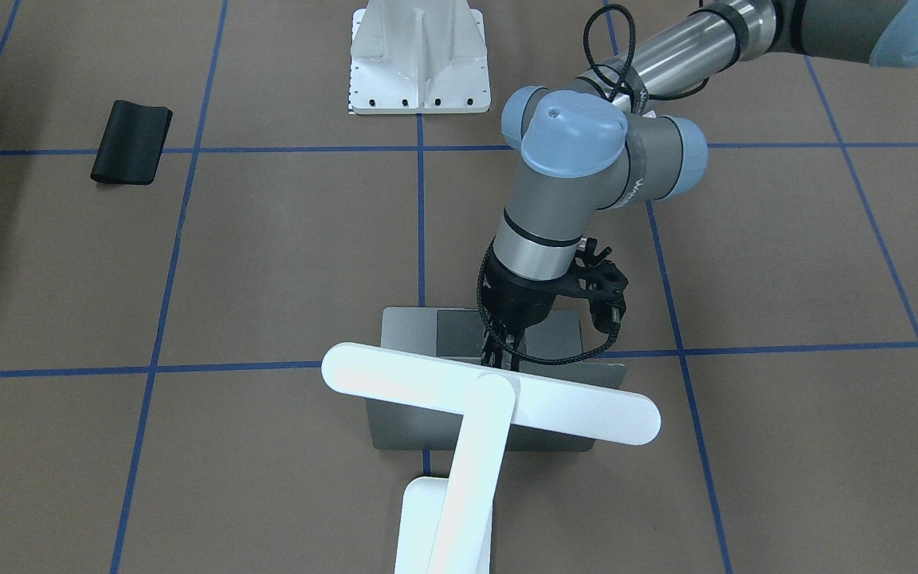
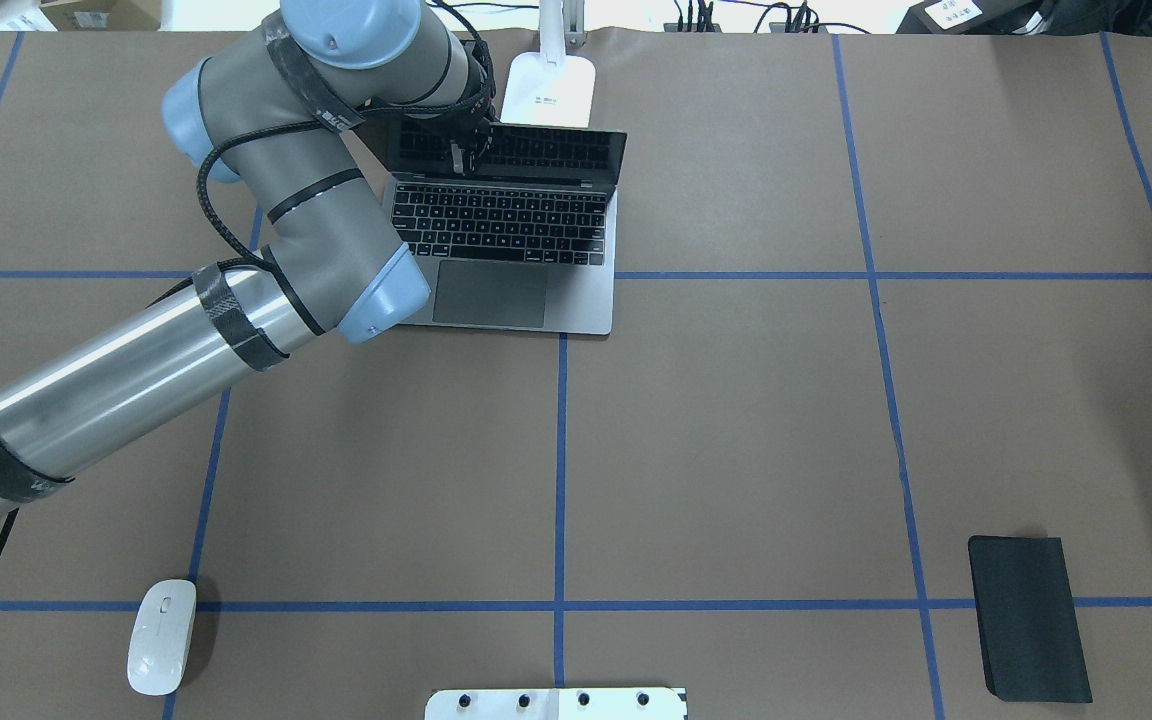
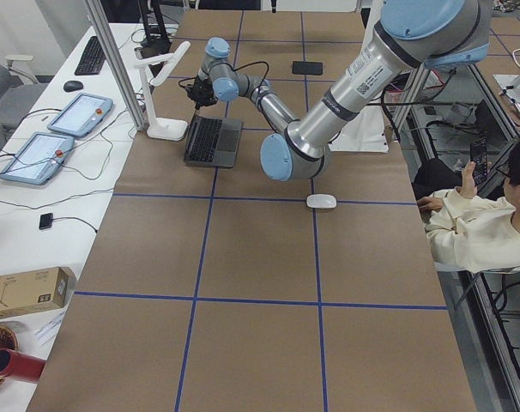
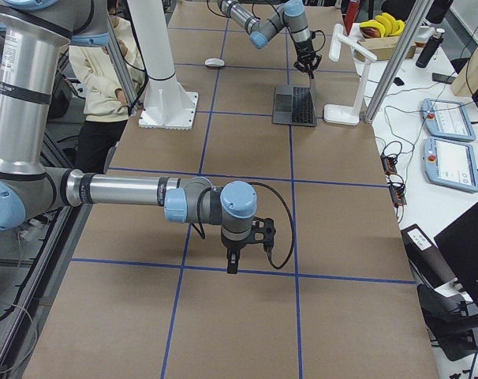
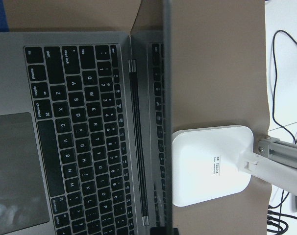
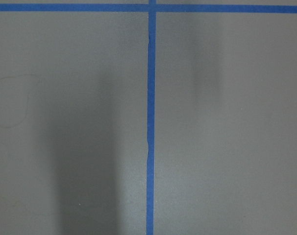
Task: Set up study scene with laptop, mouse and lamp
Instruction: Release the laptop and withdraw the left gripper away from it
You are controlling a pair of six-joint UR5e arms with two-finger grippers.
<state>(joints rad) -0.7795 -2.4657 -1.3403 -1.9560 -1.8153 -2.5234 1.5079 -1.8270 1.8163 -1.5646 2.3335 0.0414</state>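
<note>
The laptop (image 2: 516,260) stands open at the far side of the table (image 2: 756,420), its lid almost upright. The left gripper (image 2: 466,152) is at the lid's top edge and its fingers seem pressed together on that edge, though the view there is narrow. The lamp (image 1: 484,414) stands just behind the laptop. The mouse (image 2: 162,650) lies near the robot, well apart from both. The right gripper (image 4: 232,264) hangs above the table; I cannot tell if its fingers are apart or together.

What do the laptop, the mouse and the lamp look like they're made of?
Laptop: likely metal, going by its matte grey shell with a soft, even sheen. Mouse: probably plastic, glossy white. Lamp: smooth white, either plastic or painted metal; the look leaves it open.
</note>
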